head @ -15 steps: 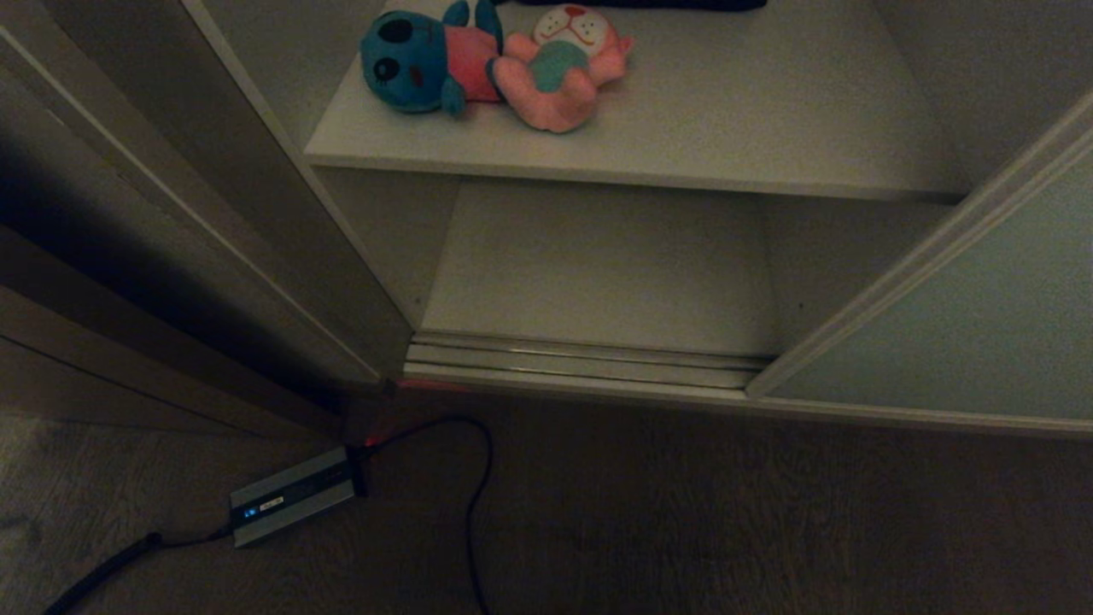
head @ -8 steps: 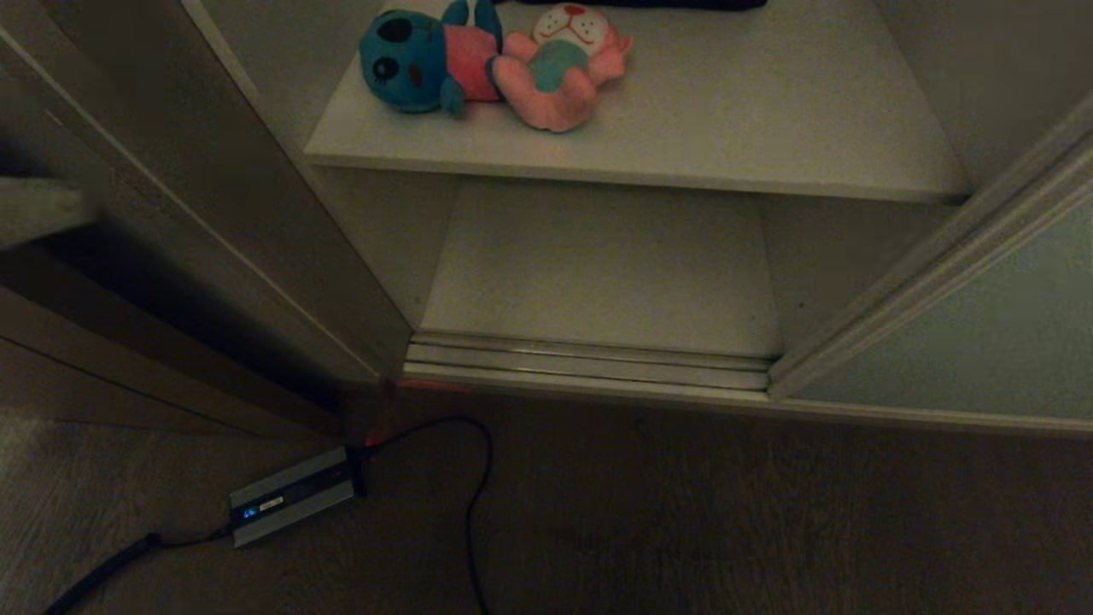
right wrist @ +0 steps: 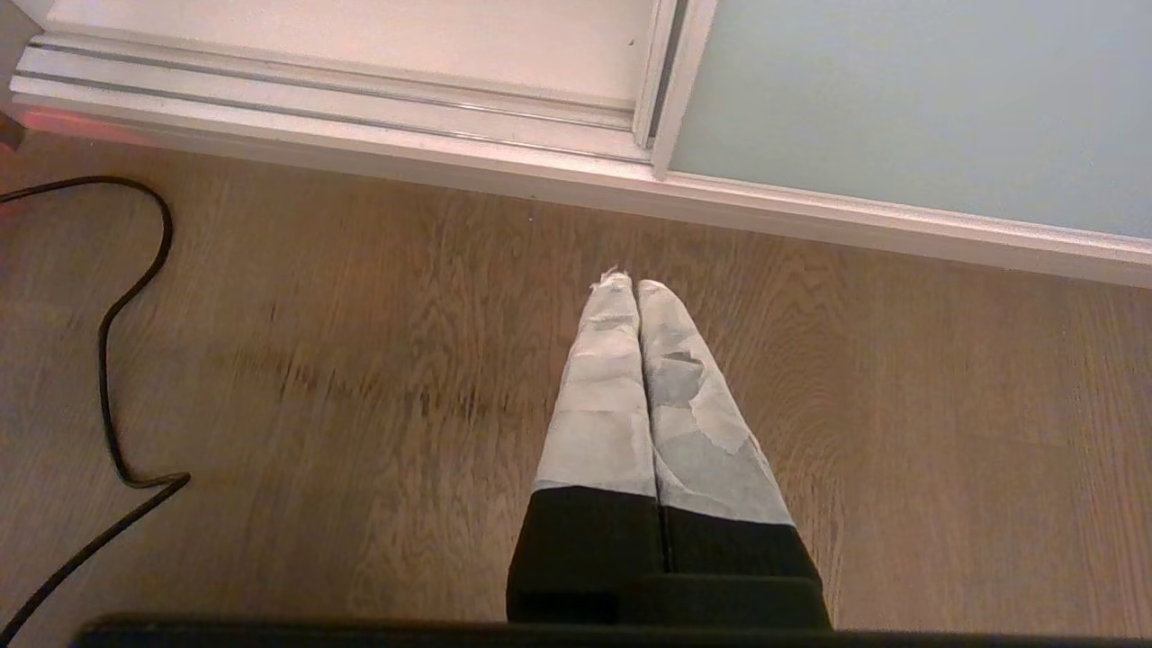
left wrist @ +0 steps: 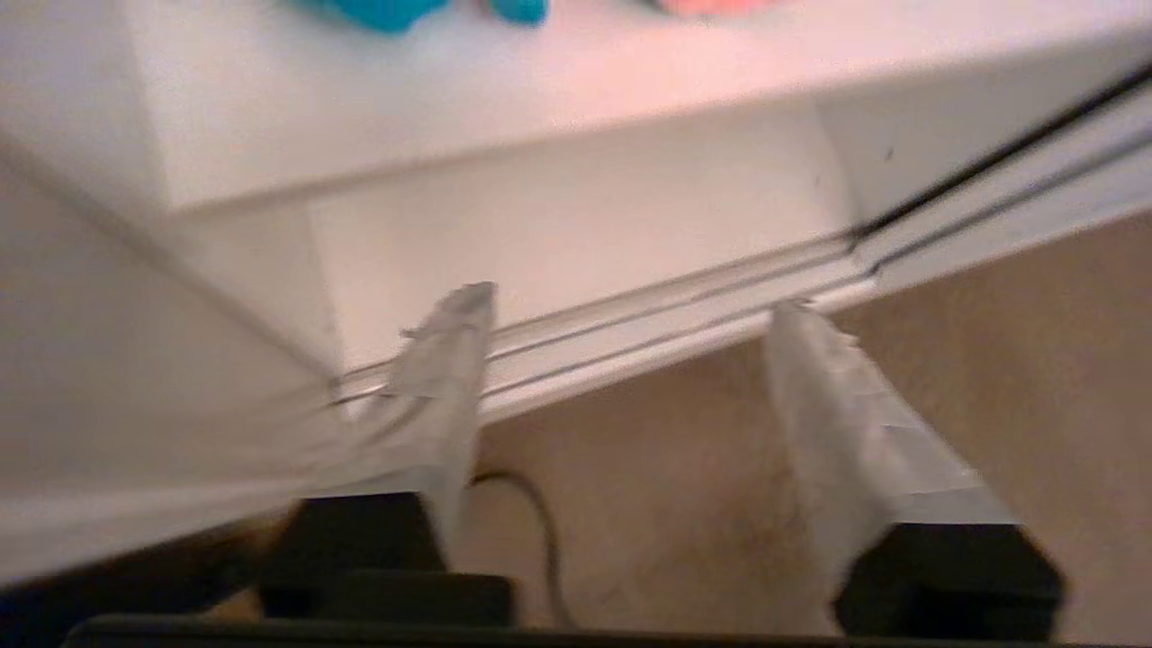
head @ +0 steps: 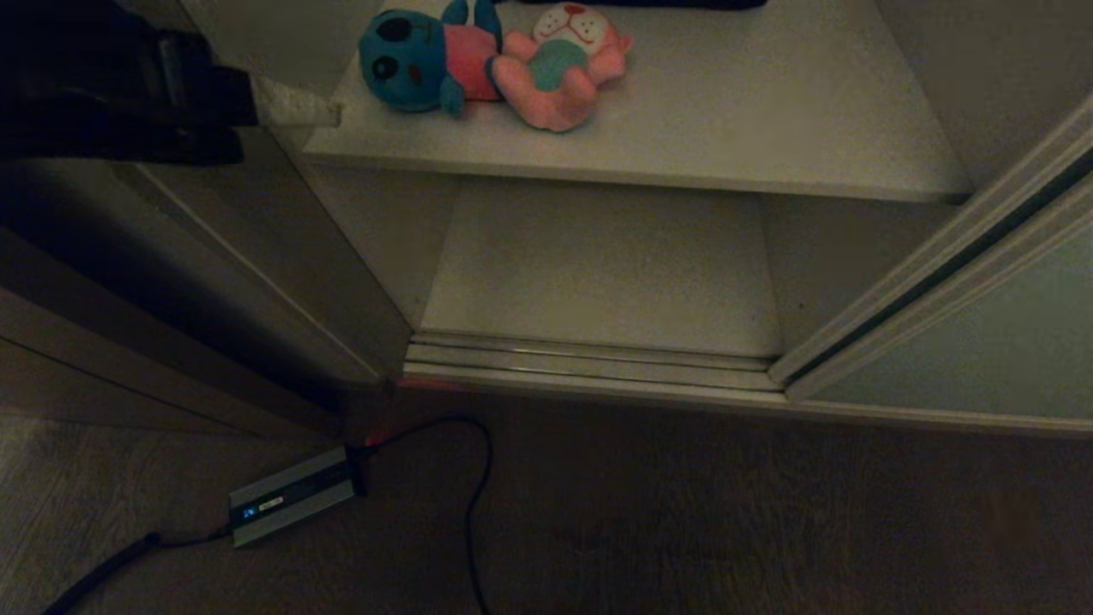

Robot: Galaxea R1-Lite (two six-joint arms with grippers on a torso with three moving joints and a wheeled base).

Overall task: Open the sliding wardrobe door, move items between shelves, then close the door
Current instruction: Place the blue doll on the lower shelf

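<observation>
Two plush toys lie side by side on the upper shelf (head: 726,128): a blue one (head: 418,55) and a pink one (head: 559,73). Below it the lower shelf (head: 598,265) holds nothing. The sliding wardrobe door (head: 982,342) stands pushed to the right. My left arm (head: 128,85) reaches in from the left, one white finger (head: 295,107) at the upper shelf's front left corner. In the left wrist view my left gripper (left wrist: 630,301) is open and holds nothing, with the blue toy (left wrist: 387,11) just ahead. My right gripper (right wrist: 634,286) hangs shut over the floor.
A power brick (head: 290,495) with a lit blue dot and its black cable (head: 474,478) lie on the wood floor in front of the door track (head: 589,363). A brown panel (head: 213,282) stands on the left. A black cushion (head: 640,3) sits behind the toys.
My left arm has come into the head view from the left and risen to the upper shelf's corner. The door's edge has shifted slightly to the right.
</observation>
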